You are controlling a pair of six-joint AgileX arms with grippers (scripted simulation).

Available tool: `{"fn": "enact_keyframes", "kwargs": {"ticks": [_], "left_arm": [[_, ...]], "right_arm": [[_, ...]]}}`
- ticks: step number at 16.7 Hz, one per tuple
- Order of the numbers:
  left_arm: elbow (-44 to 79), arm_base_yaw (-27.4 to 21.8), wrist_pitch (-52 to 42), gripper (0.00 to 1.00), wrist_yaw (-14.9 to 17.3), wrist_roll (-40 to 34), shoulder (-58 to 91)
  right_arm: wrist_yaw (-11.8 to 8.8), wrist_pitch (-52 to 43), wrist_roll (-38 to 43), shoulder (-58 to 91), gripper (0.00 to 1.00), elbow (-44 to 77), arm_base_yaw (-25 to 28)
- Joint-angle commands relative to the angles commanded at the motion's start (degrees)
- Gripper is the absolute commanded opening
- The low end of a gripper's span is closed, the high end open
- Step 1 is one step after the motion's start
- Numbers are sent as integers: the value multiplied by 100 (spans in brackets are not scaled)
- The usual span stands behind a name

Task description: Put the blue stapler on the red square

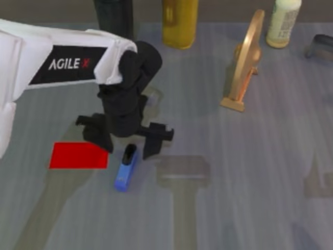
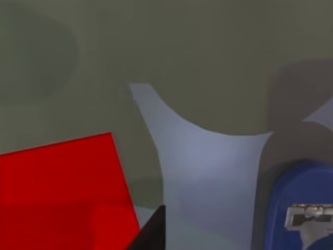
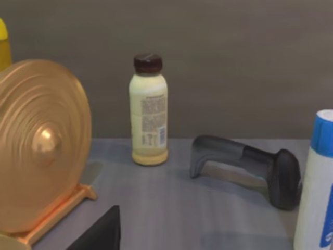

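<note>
The blue stapler (image 1: 126, 167) lies on the table in the top view, its black end pointing away from the front edge. Just to its left, apart from it, is the red square (image 1: 78, 155). My left gripper (image 1: 126, 147) hangs open above the stapler's black end, one finger over the square's far right corner and the other to the stapler's right. The left wrist view shows the red square (image 2: 57, 192), the stapler (image 2: 302, 208) and one dark fingertip (image 2: 153, 234) between them. My right arm is outside the top view; its wrist view shows one fingertip (image 3: 101, 232) set well off to one side.
Along the back stand a dark bottle (image 1: 113, 15), a yellow bottle (image 1: 179, 23), a golden disc on a stand (image 1: 244, 62), a cream bottle (image 1: 283, 21) and a dark scanner (image 1: 320, 47). A white bottle with a blue cap (image 3: 317, 182) stands close to the right wrist.
</note>
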State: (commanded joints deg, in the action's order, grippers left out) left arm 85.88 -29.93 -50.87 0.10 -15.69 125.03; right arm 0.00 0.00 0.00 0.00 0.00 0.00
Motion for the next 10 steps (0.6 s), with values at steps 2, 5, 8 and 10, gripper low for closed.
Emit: {"fn": "enact_keyframes", "kwargs": {"ticks": [2, 5, 8, 10], "left_arm": [[0, 0, 0, 40, 0, 0, 0], [0, 0, 0, 17, 0, 0, 0], [0, 0, 0, 0, 0, 0, 0], [0, 0, 0, 0, 0, 0, 0]], "right_arm": [[0, 0, 0, 0, 100, 0, 0], [0, 0, 0, 0, 100, 0, 0], [0, 0, 0, 0, 100, 0, 0], [0, 0, 0, 0, 100, 0, 0]]}}
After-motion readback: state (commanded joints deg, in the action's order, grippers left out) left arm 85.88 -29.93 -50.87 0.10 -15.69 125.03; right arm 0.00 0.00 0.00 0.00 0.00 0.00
